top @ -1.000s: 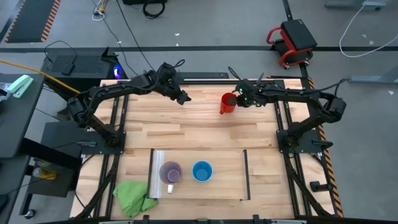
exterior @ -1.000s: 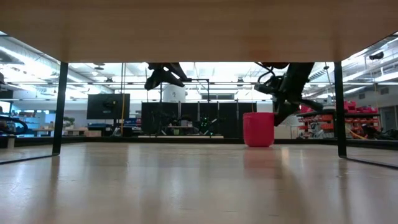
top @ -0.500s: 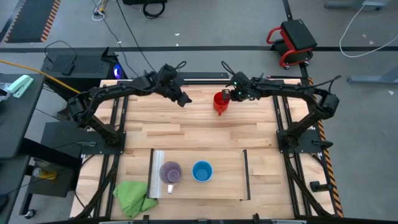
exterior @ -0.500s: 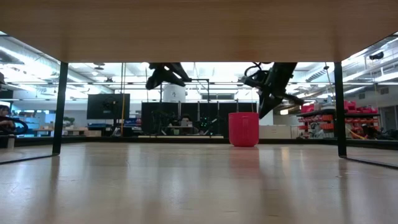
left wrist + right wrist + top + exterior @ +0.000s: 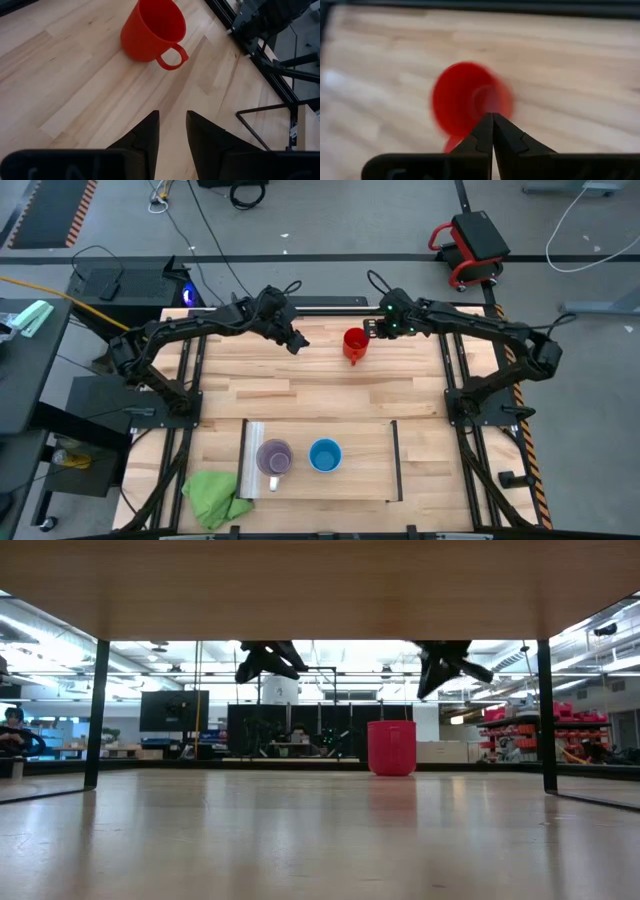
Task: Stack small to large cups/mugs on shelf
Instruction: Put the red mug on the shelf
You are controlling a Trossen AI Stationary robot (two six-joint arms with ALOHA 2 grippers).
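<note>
The red mug stands upright on its base near the table's far edge, with its handle free. My right gripper hangs shut just right of the mug and above it, touching nothing. My left gripper hovers left of the mug, its fingers a narrow gap apart. The pale purple mug and the blue mug stand side by side on the light-wood shelf panel near the table's near edge.
A green cloth lies at the near left corner, beside the shelf's silvery strip. Bare wooden tabletop stretches between the red mug and the shelf. Black frame rails run along both sides of the table.
My right gripper pushed the red mug a short way along the table toward the left edge, then rose and drew back to the right, clear of it. The mug stands upright where it was left. My left gripper kept still.
</note>
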